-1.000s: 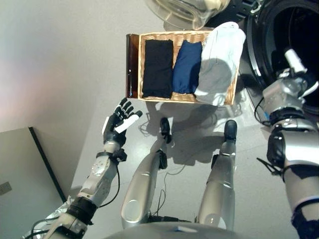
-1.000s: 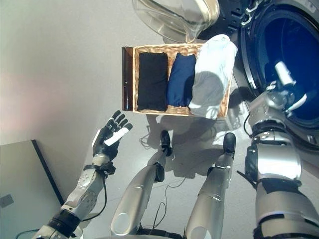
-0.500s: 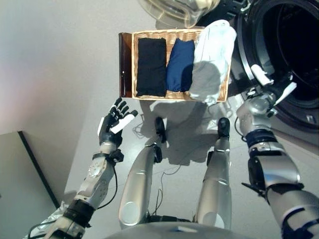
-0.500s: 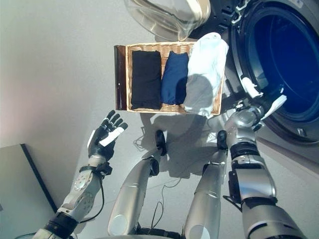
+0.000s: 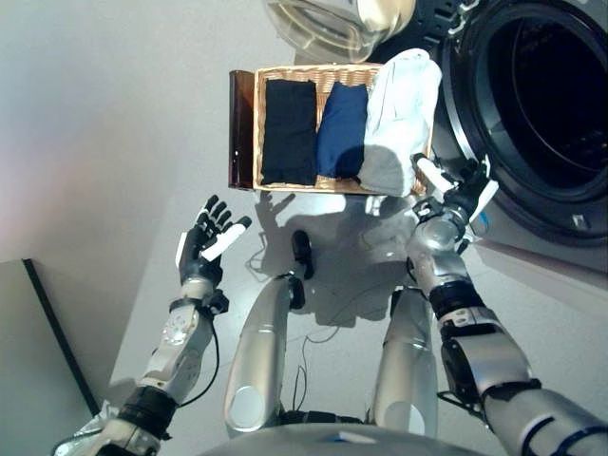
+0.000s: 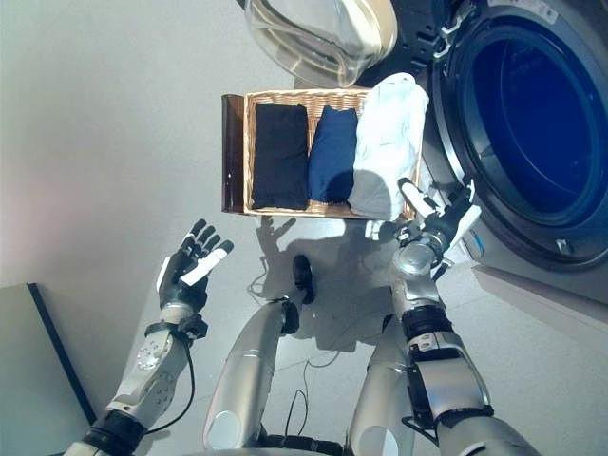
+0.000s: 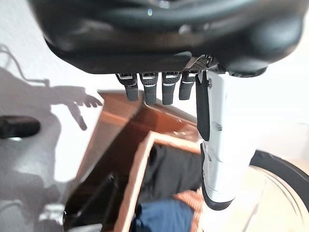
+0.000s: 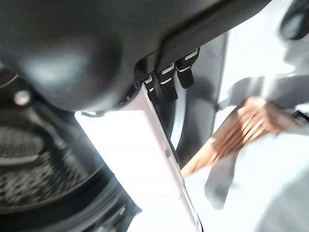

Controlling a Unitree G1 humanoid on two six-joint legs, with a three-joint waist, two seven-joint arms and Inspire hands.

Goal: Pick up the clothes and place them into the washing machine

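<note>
- Since a second before, the right hand (image 5: 454, 195) had drawn back out of the washing machine (image 5: 532, 114) drum opening at the upper right and sat lower, just beside the wicker basket (image 5: 249, 133)'s right end, near the white garment (image 5: 399, 114).
- The right hand's fingers were spread and held nothing.
- The left hand (image 5: 205, 245) remained at left of centre, palm inward, fingers straight and spread, empty, over the grey floor (image 5: 104, 142).
- The clothes lay in the basket at upper centre: a black garment (image 5: 289, 131) on the left, a blue garment (image 5: 340, 131) in the middle, the white one on the right, draping over the rim.
- The machine's glass door (image 6: 318, 38) hung open above the basket.
- The left wrist view alone showed the basket's dark brown end wall (image 7: 120, 145) close up.
- The right wrist view alone showed the drum interior (image 8: 34, 159), seemingly perforated, though it was blurred.
</note>
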